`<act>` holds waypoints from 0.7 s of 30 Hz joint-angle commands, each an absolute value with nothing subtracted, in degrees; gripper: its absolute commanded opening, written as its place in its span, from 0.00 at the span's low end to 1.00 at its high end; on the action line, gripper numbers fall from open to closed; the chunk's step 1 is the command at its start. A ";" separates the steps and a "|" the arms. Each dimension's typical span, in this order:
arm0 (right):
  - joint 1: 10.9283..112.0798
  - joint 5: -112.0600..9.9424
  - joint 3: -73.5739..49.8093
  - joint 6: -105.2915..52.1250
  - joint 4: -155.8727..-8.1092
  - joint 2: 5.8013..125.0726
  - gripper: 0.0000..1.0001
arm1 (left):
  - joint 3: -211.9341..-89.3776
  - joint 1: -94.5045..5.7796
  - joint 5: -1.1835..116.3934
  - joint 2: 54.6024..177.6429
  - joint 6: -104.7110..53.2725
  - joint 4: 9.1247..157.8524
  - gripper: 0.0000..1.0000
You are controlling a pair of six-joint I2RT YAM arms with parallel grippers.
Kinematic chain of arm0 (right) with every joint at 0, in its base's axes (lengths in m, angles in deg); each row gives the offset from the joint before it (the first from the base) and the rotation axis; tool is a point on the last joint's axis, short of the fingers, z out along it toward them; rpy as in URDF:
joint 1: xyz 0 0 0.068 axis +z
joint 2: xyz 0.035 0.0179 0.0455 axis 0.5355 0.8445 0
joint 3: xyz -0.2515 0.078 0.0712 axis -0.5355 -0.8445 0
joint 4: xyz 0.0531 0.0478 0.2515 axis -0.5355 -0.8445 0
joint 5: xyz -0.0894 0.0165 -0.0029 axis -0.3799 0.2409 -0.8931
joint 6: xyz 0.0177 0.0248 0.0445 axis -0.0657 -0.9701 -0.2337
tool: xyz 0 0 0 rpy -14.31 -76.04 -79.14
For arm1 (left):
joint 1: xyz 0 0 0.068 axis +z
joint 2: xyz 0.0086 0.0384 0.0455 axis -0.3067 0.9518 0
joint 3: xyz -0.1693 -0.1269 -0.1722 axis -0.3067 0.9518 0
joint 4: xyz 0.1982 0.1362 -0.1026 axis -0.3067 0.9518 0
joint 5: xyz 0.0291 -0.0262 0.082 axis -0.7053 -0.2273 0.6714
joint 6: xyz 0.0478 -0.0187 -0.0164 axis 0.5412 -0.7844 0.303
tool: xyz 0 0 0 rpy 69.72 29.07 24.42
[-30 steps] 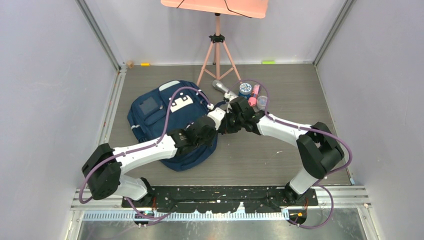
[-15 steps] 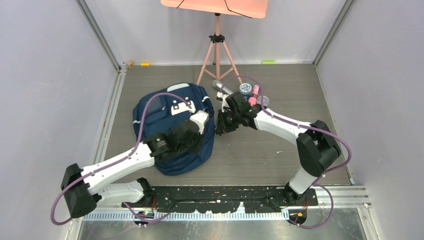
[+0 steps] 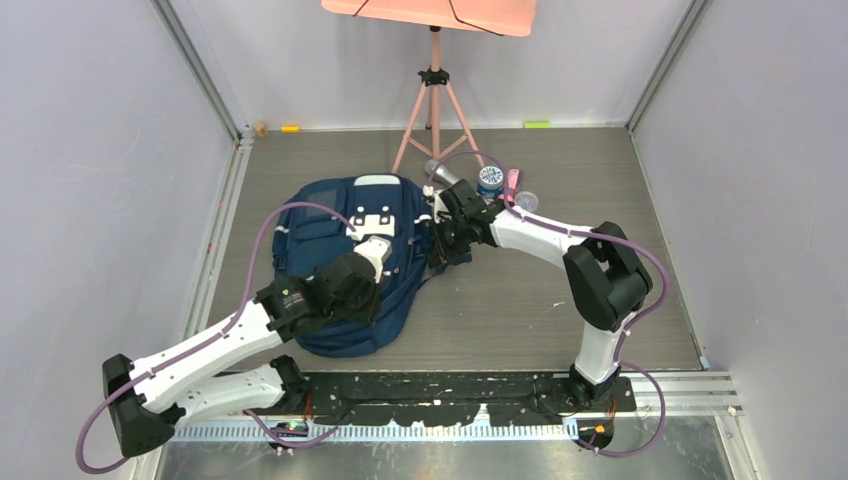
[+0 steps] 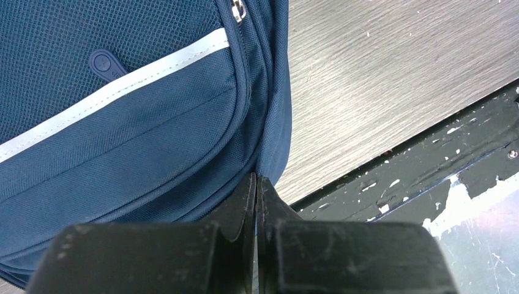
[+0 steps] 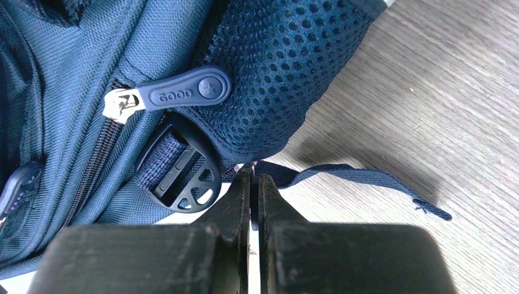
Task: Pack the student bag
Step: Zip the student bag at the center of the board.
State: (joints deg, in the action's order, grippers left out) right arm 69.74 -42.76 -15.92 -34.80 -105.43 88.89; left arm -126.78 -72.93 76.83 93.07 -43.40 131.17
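Observation:
The student bag (image 3: 320, 250), navy with thin white stripes and a white patch, lies flat on the grey wood floor, left of centre. In the left wrist view my left gripper (image 4: 257, 179) is shut, its tips pinching the bag's piped side seam (image 4: 274, 122) near a lower corner. My right gripper (image 5: 254, 176) is shut at the bag's right edge, where a thin navy strap (image 5: 367, 176) runs into its tips. A black buckle (image 5: 183, 177) and a zip pull marked GOOD (image 5: 183, 90) sit just beside it. The bag's zips look closed.
A pink tripod stand (image 3: 432, 110) rises behind the bag. Small items lie at the back right: a silver cylinder (image 3: 440, 172), a blue-lidded tin (image 3: 489, 178), a pink object (image 3: 512, 180) and a clear lid (image 3: 525, 202). The black base rail (image 3: 450, 385) runs along the near edge.
The left jaws closed and the left arm drew back to the left. The bag swung with it, its lower end shifting left. The right gripper stayed almost in place at the bag's edge.

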 commanded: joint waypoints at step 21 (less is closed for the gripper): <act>61.88 -44.55 -15.54 -27.64 -100.62 83.73 0.39 | -130.19 -73.06 78.54 89.36 -46.35 140.24 0.17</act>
